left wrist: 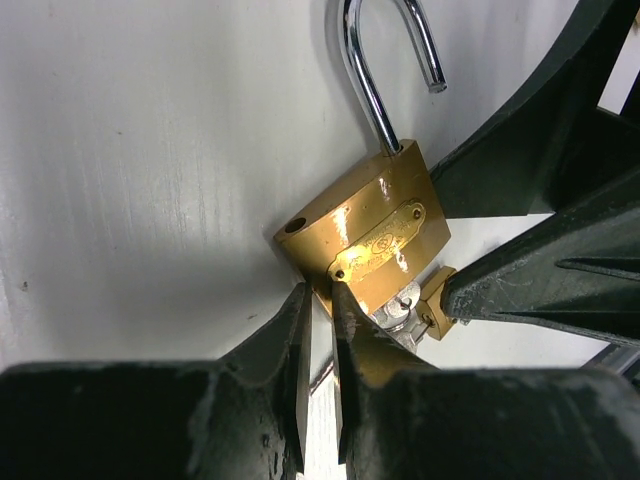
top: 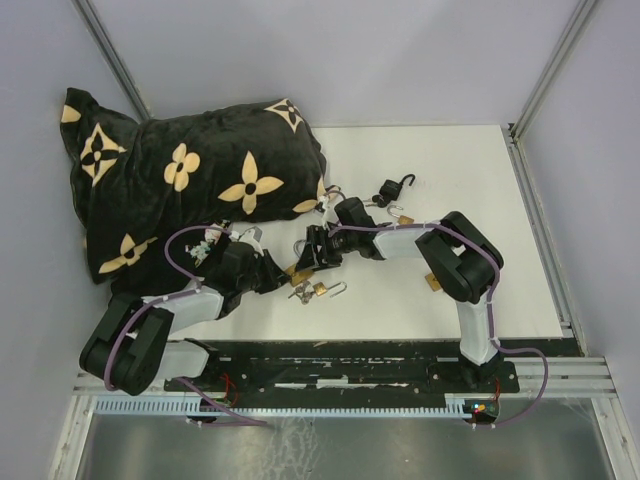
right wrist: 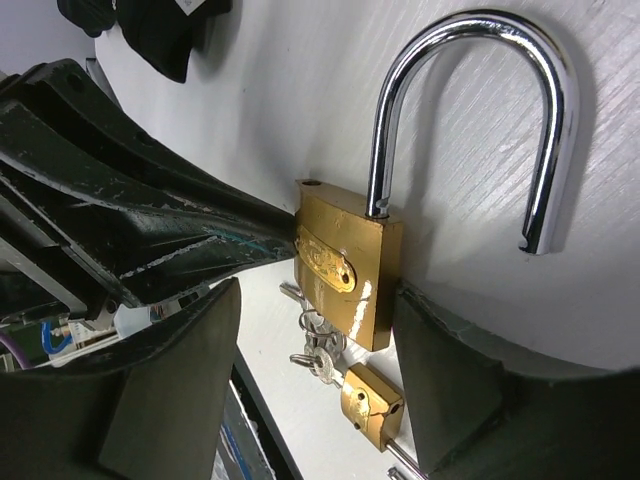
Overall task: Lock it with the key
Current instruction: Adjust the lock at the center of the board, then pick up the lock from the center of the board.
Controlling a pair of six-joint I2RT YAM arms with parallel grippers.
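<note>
A brass padlock point(right wrist: 345, 265), shackle point(right wrist: 470, 25) open, sits on the desk point(left wrist: 150, 150), my right hand point(right wrist: 318, 300) wide astride its body, my left hand point(left wrist: 320, 320) nearly closed at its corner; it looks heavy, rigid, slick, best gripped across its flat faces.
</note>
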